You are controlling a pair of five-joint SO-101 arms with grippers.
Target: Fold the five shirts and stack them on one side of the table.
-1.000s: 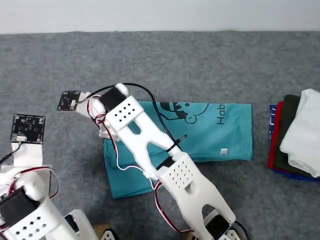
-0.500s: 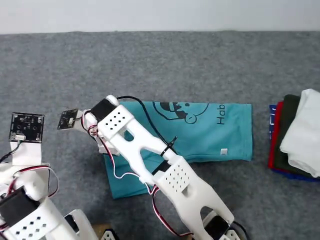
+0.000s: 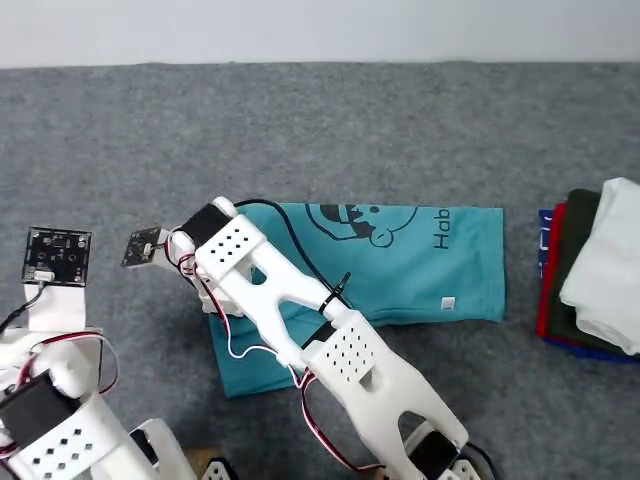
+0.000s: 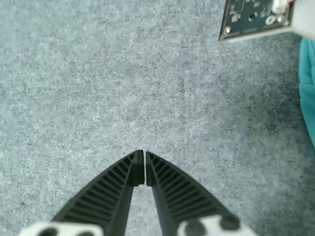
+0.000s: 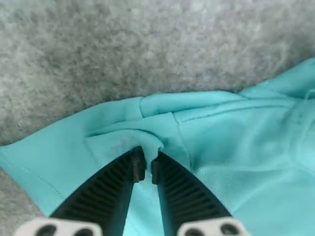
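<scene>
Left end effector (image 4: 144,169) closed over grey carpet (image 4: 98,88), teal shirt (image 4: 309,83) edge, circuit board (image 4: 256,17)

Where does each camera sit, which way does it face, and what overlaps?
High view: fixed overhead, looking down at table, left arm, right arm, teal shirt, folded stack.
Left wrist view: on left arm, looks past left tool at table.
Right wrist view: on right arm, looks past right tool pinching teal shirt.
Shared: teal shirt, in all three.
</scene>
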